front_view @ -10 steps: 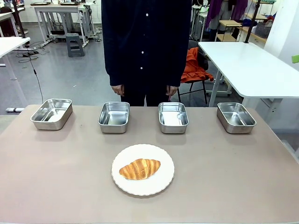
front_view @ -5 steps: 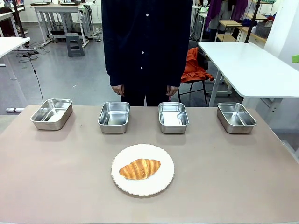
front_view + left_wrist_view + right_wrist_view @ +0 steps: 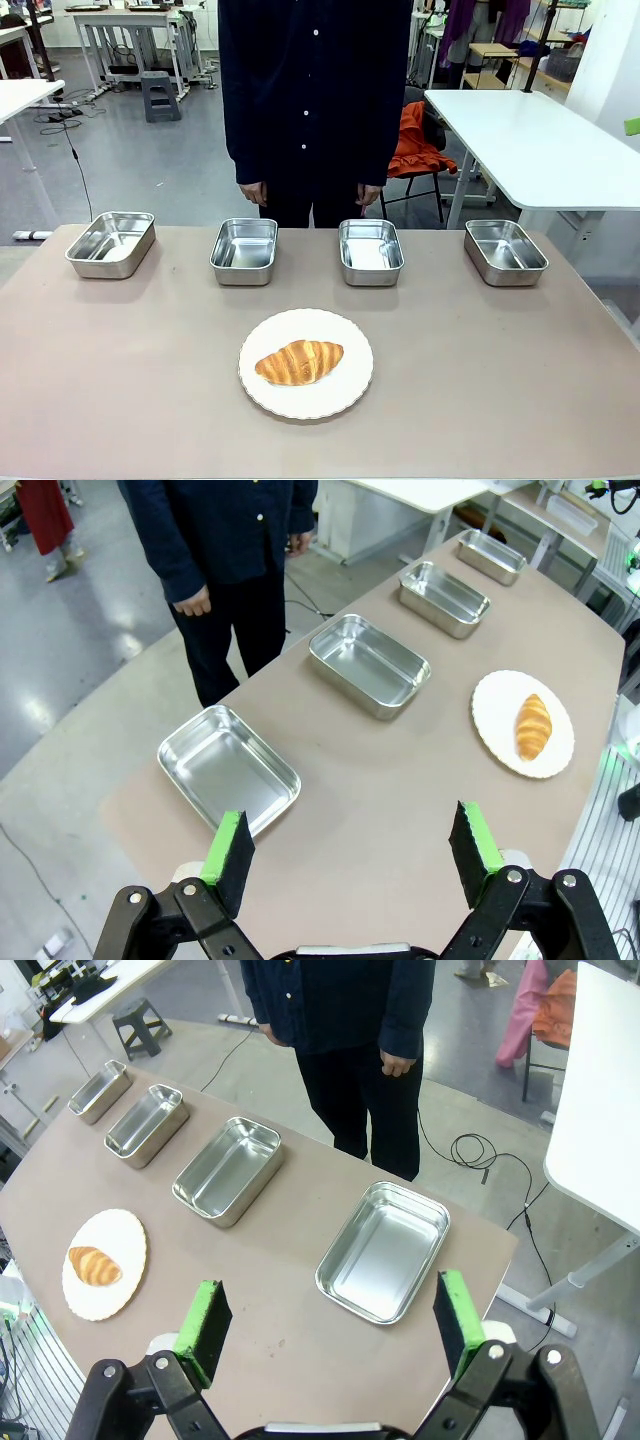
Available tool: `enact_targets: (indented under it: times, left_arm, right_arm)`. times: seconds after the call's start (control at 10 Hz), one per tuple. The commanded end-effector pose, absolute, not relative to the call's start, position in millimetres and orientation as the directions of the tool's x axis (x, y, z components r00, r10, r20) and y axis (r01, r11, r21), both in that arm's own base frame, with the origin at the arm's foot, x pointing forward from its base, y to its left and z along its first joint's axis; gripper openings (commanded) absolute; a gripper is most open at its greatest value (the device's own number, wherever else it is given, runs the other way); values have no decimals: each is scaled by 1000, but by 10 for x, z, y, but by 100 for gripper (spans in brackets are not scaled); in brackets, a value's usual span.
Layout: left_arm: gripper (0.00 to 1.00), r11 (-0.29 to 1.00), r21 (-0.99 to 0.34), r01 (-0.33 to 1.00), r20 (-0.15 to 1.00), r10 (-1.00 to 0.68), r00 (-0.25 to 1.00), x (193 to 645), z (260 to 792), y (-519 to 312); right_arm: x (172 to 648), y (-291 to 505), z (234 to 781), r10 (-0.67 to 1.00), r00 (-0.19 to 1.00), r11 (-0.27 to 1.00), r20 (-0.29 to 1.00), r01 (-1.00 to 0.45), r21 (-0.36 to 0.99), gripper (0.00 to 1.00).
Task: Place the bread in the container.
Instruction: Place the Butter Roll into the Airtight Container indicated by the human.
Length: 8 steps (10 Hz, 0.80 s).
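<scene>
the croissant [image 3: 299, 362] is seen as a golden-brown crescent w/ ridged, flaky layers, laid across the middle of a white scalloped plate [image 3: 305, 404] near the centre of the tan table [image 3: 500, 380], and is much smaller than the plate. four shallow steel trays w/ rounded corners & rolled rims are lined up along the far edge, well apart from the plate: far-left tray [image 3: 105, 267], centre-left tray [image 3: 243, 276], centre-right tray [image 3: 370, 278], far-right tray [image 3: 500, 277]. all look alike, so which one is meant as the container cannot be told; the croissant is in none of them. in the left wrist view the left gripper [image 3: 350, 840] is held wide open above the table, nothing gripped or touched, w/ the far-left tray just beyond one green pad [image 3: 228, 845]. the right gripper [image 3: 330, 1322] is likewise spread wide & empty, the far-right tray seen beyond its pads. a person in a dark buttoned shirt is cut off by the top edge, hands [image 3: 252, 192] hung at the sides behind the trays. both gripper bodies are cut off at the bottom edge, and the croissant's underside is hidden.
</scene>
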State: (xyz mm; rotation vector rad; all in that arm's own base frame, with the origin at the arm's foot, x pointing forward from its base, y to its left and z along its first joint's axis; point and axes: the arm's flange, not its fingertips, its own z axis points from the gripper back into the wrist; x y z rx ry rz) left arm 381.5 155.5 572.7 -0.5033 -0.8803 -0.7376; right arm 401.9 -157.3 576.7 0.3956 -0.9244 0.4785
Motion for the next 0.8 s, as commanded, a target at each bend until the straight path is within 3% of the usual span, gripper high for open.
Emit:
enact_targets:
  times: [0.0,0.7]
  left_arm:
    - [100,650,-97,753,834,-360,418,3806,5733,1558]
    - [100,650,-97,753,834,-360,418,3806,5733,1558]
  right_arm:
    - [4037,-1579,5765,217,497,821,840,-558,118,100]
    - [4037,-1579,5765,217,497,821,840,-558,118,100]
